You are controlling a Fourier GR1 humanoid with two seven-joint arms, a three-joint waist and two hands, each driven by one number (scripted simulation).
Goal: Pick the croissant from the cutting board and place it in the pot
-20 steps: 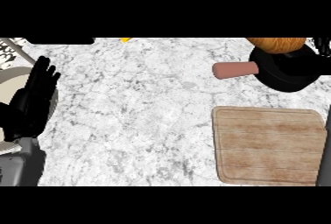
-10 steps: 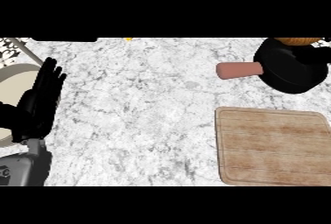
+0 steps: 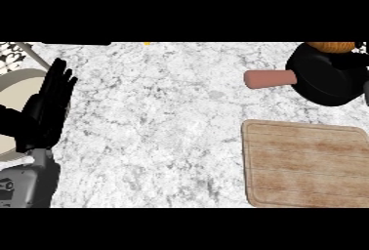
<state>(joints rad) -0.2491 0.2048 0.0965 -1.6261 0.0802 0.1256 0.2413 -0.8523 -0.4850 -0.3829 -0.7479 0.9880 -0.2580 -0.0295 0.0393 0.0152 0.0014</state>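
Observation:
The wooden cutting board (image 3: pixel 306 166) lies at the lower right with nothing on it. Above it stands the black pot (image 3: pixel 324 83), its reddish-brown handle (image 3: pixel 270 78) pointing left. The orange-brown croissant (image 3: pixel 331 46) shows at the pot's far rim, cut by the view's top edge. My left hand (image 3: pixel 47 105) is open at the far left, fingers straight and pointing up, well away from board and pot. A black sliver at the right edge (image 3: pixel 365 92) beside the pot may be my right hand; its fingers do not show.
A pale round plate (image 3: pixel 18 85) lies under and behind my left hand at the left edge. A patterned item (image 3: pixel 10 53) sits in the top left corner. A small yellow bit (image 3: pixel 146 43) shows at the counter's far edge. Marble counter (image 3: pixel 158 127) spreads between hand and board.
The croissant has shifted a little right at the pot's far rim. The dark shape along the right edge has shrunk. My left hand has drifted slightly right.

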